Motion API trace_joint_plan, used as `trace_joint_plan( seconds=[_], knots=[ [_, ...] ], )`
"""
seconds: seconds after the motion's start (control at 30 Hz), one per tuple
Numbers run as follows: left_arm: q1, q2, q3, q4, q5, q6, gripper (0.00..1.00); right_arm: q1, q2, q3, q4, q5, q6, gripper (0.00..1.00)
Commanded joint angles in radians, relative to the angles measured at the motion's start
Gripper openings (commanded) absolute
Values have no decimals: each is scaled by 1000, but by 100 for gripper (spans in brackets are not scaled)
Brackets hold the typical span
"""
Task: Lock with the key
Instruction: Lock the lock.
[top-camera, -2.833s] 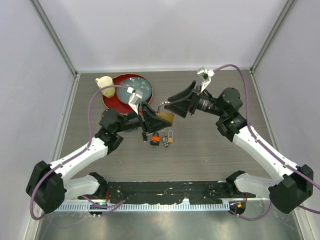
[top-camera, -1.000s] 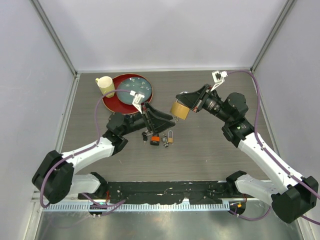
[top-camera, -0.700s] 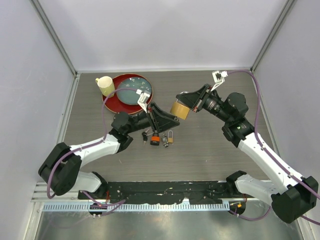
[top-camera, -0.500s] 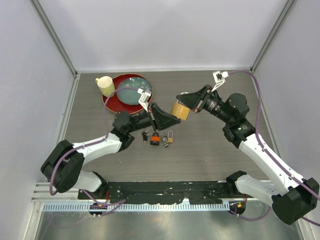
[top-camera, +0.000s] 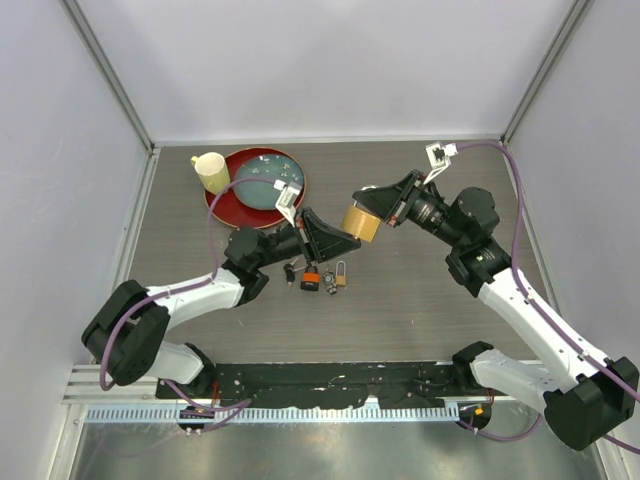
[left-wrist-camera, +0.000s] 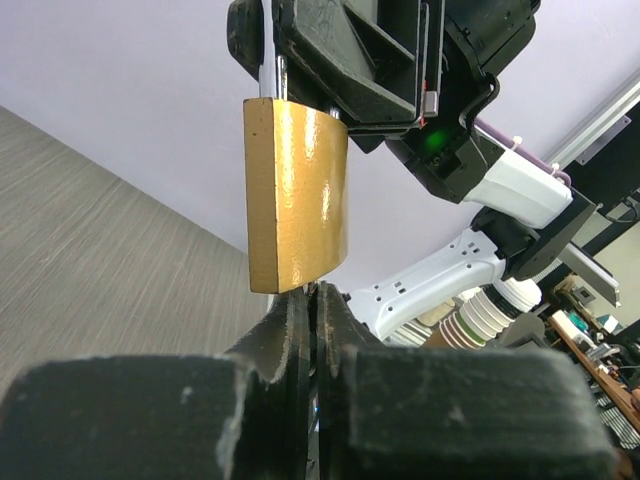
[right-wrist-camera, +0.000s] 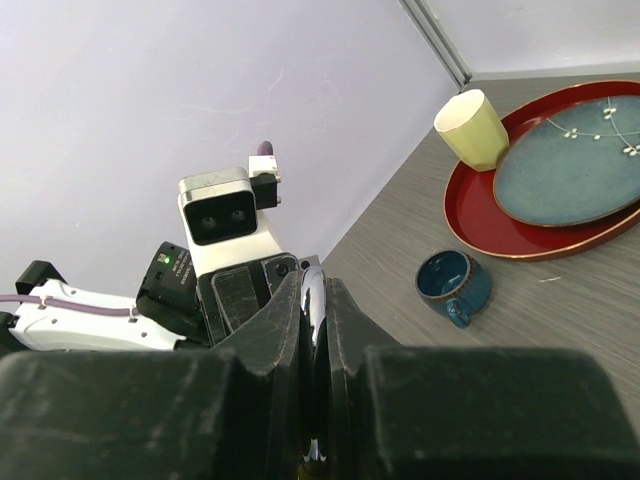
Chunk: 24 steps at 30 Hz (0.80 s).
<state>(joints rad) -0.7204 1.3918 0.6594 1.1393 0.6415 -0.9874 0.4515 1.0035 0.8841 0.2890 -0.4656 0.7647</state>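
On the near side of the left tool (top-camera: 345, 238), a little orange padlock (top-camera: 311, 279) and a small brass padlock (top-camera: 341, 275) lie close together on the counter (top-camera: 400, 310). Some dark bits lie just beside them, too small to make out.

Above them, the left tool is closed. Its fingers (left-wrist-camera: 285, 330) press together on a thin sliver that seems to be the key (left-wrist-camera: 312, 296), with its tip at the underside of the large brass padlock (left-wrist-camera: 295, 200).

That padlock hangs upright in the air, right at the end of the left tool and between the two tools. The right tool (top-camera: 372, 203) grips it from above. In the right wrist view its fingers (right-wrist-camera: 270, 330) are clamped on the shiny shackle (right-wrist-camera: 312, 290).

Beyond the left tool, towards the far left of the counter, sits a red tray (top-camera: 222, 203). It carries a blue plate (top-camera: 262, 182), and a yellow cup (top-camera: 210, 171) stands at its far left rim. The right wrist view also shows a blue cup (right-wrist-camera: 452, 282) on the counter just beside the tray.
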Motion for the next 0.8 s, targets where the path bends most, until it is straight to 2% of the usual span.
trace_joint_plan(
  seconds=[0.0, 0.77],
  knots=[
    [-19, -27, -30, 91, 23, 7, 0, -22, -37, 16, 147, 53, 30, 1],
    [-65, 4, -135, 157, 40, -14, 0, -60, -45, -4, 211, 48, 41, 1]
  ],
)
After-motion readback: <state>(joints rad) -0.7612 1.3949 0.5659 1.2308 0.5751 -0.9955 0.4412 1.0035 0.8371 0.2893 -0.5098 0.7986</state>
